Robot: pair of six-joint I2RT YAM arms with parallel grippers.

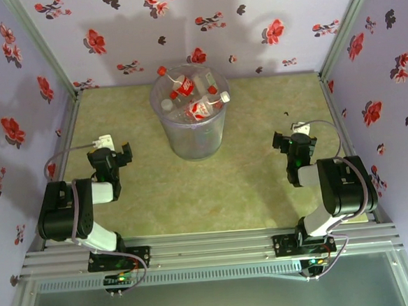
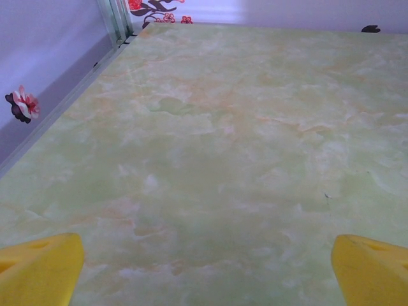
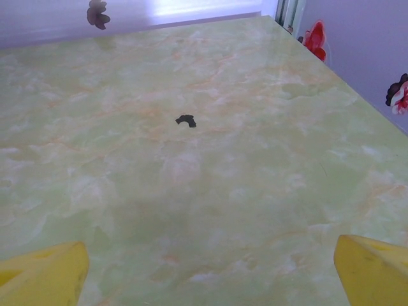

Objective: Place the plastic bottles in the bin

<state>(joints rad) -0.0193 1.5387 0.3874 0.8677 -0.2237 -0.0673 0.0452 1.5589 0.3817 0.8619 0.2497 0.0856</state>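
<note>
Greenish marble-look tabletop (image 1: 214, 194), boxed in by lavender walls (image 1: 251, 23) with red and dark flower stickers. Got the bin (image 1: 193, 141) standing upright in the far middle of the table, roughly centred between the two arms. Can see the plastic bottles (image 1: 199, 101) piled inside it, mostly clear with red labels and red caps, lying every which way; can't get a solid count through the translucent wall. Looking from above at the left gripper (image 1: 111, 151): parked on the left side, well apart from the bin, pointing toward the back wall, jaws spread with nothing between them. Same deal with the right gripper (image 1: 292, 141) over on the other side, also well clear of the bin, claw apart and not clamped on anything. From the left wrist cam, two yellow fingertips (image 2: 38, 271) poking in at the bottom corners, spread wide, bare marble between them. Same story from the right wrist: yellow fingertips (image 3: 373, 271) far apart at the bottom corners, plus a small dark scrap (image 3: 186, 120) lying on the table ahead of them, touching nothing. Can also pick out that scrap from overhead, off to the right of the bin and just beyond the right gripper. Down at the near edge, silver aluminium rail (image 1: 210, 247) with both arm bases bolted onto it.
</note>
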